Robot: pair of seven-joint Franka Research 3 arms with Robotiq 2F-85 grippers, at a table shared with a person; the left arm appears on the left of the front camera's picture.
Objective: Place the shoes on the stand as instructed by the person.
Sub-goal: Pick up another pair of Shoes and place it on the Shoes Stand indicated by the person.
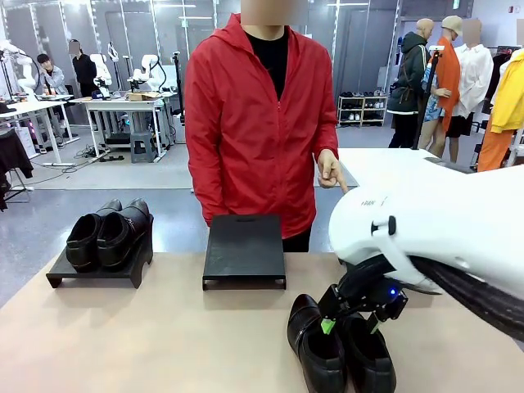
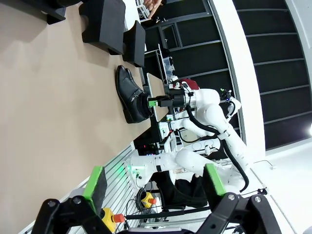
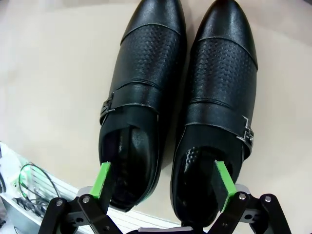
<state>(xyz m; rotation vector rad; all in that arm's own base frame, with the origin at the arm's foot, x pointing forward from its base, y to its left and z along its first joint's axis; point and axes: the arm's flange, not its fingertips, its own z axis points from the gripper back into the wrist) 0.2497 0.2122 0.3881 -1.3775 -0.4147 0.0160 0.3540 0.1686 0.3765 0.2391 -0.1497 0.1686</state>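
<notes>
Under the spread right end effector, shoes.

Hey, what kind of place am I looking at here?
Probably a robotics lab or test workshop: a white robot arm reaches over black shoes near display stands, with plain work tables and a storage shelf in the open hall behind.

Glossy black shoes, tiny punched dots patterning the uppers, silver buckles on the straps. Bright green pads on the black right gripper, white arm. The table is pale tan, the stands matte black, the second pair black too, the person in a vivid red jacket over a black shirt.
</notes>
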